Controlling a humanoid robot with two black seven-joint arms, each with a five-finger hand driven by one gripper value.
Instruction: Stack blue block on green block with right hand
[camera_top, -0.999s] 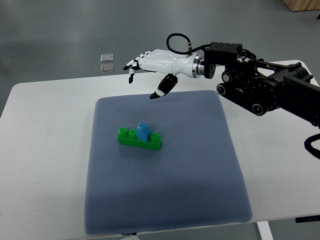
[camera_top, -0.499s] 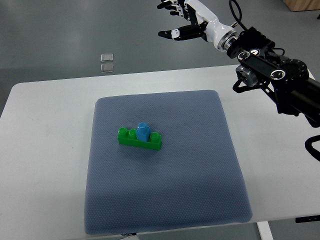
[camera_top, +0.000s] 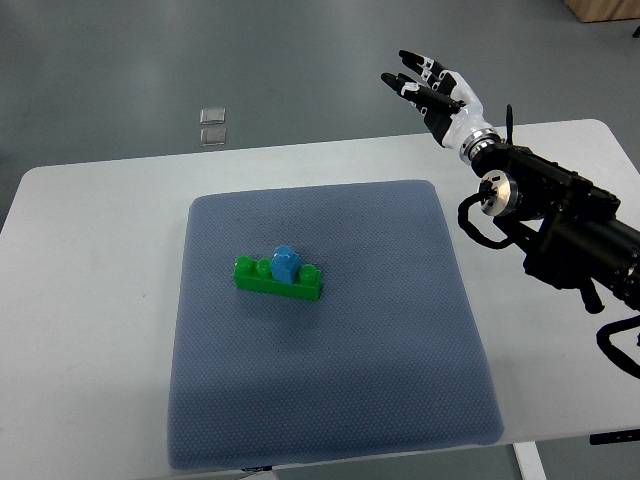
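A small blue block (camera_top: 286, 264) sits on top of a long green block (camera_top: 278, 280), near its middle, on the grey-blue mat (camera_top: 330, 400). My right hand (camera_top: 428, 82) is far off at the upper right, raised beyond the table's back edge, fingers spread and holding nothing. Its black arm (camera_top: 560, 225) comes in from the right edge. The left arm does not show.
The mat lies on a white table (camera_top: 90, 300). Two small clear squares (camera_top: 212, 125) lie on the floor beyond the table's back edge. A wooden piece shows at the top right corner.
The right hand has pulled away from above the mat's back edge, rising up and swinging right, and now points away with fingers spread. The blocks have not moved.
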